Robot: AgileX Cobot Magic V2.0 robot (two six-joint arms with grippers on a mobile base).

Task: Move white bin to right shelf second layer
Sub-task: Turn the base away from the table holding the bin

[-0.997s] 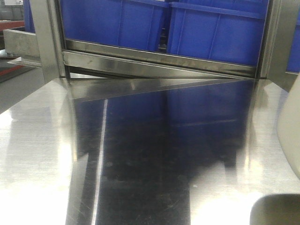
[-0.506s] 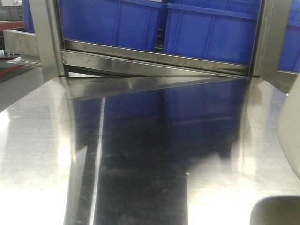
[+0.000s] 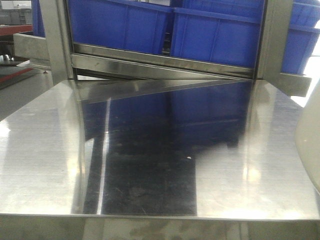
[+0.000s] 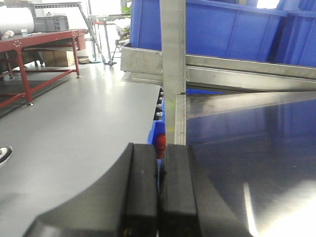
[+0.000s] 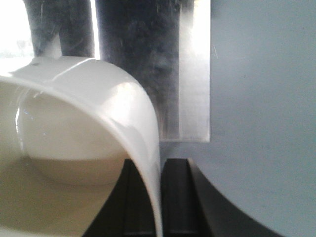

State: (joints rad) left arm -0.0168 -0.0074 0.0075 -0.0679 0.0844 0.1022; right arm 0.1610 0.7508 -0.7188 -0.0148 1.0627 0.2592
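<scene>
The white bin (image 3: 308, 142) shows as a glossy cream wall at the right edge of the front view, above the flat steel plate (image 3: 150, 150). In the right wrist view the white bin (image 5: 74, 113) fills the left side, and my right gripper (image 5: 159, 167) is shut on its thin rim, one finger inside and one outside. My left gripper (image 4: 160, 150) is shut with nothing between its black fingers (image 4: 140, 182), hanging beside the plate's left edge. The right shelf second layer is out of view.
Blue crates (image 3: 125, 25) (image 3: 215, 35) sit on a steel rack behind the plate, between upright steel posts (image 3: 54, 40) (image 3: 266, 40). In the left wrist view a post (image 4: 173, 49) rises just ahead of the fingers. A red-framed table (image 4: 34, 42) stands far left on grey floor.
The front view has pulled back and swung right: the crates and posts slid left, and the plate's near edge now shows. A dark shape at bottom right has left the view.
</scene>
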